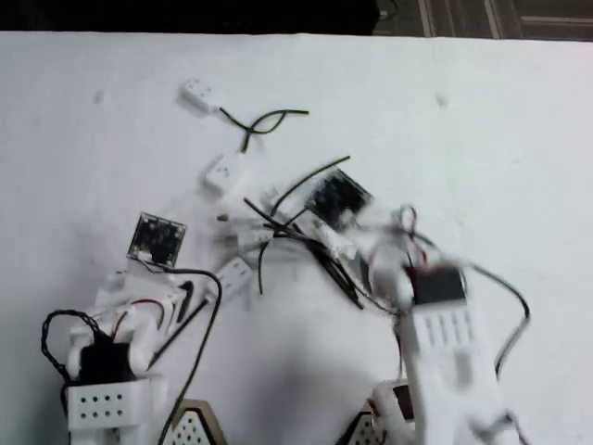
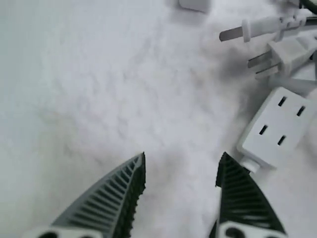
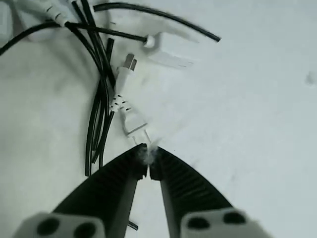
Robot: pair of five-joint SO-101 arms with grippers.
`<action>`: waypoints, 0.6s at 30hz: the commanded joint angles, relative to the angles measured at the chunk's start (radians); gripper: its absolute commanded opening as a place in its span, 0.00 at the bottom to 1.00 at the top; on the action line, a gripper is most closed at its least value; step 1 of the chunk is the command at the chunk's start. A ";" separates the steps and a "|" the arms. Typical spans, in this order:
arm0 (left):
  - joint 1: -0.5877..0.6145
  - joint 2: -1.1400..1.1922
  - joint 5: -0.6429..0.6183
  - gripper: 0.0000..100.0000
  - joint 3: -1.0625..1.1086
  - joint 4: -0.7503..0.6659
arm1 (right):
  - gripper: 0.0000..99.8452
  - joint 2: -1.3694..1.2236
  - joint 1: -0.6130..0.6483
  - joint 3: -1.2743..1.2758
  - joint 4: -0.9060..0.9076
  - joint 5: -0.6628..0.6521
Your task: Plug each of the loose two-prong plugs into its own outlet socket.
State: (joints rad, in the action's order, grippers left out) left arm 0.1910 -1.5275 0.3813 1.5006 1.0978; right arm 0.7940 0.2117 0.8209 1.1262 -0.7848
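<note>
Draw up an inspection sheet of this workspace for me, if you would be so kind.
Surface: white table.
Job's things: far socket, middle socket and near socket, whose slots are empty. A loose plug and a second plug lie beside the near socket.
Clutter: nothing seen.
Grippers: left gripper open over bare table. Right gripper shut, with its tips at the prongs of a white plug.
Cables: black cables tangled mid-table.
Surroundings: dark floor beyond the far edge.
</note>
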 commanded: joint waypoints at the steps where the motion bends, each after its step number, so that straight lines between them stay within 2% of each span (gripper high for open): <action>1: 0.058 -0.031 0.008 0.24 -0.003 0.014 | 0.13 -0.320 0.016 -0.181 -0.019 -0.041; 4: 0.101 -0.035 0.005 0.24 -0.003 0.008 | 0.19 -0.509 0.030 -0.287 -0.018 0.035; 11: 0.104 -0.035 0.003 0.24 -0.003 0.008 | 0.14 -0.727 0.142 -0.450 -0.019 0.281; 18: 0.102 -0.035 0.003 0.24 0.008 0.005 | 0.14 -0.877 0.188 -0.480 -0.111 0.319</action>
State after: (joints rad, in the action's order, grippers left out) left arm 0.2862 -1.5535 0.3813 1.5037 1.1070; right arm -0.0499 0.3897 0.3821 1.0633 -0.4764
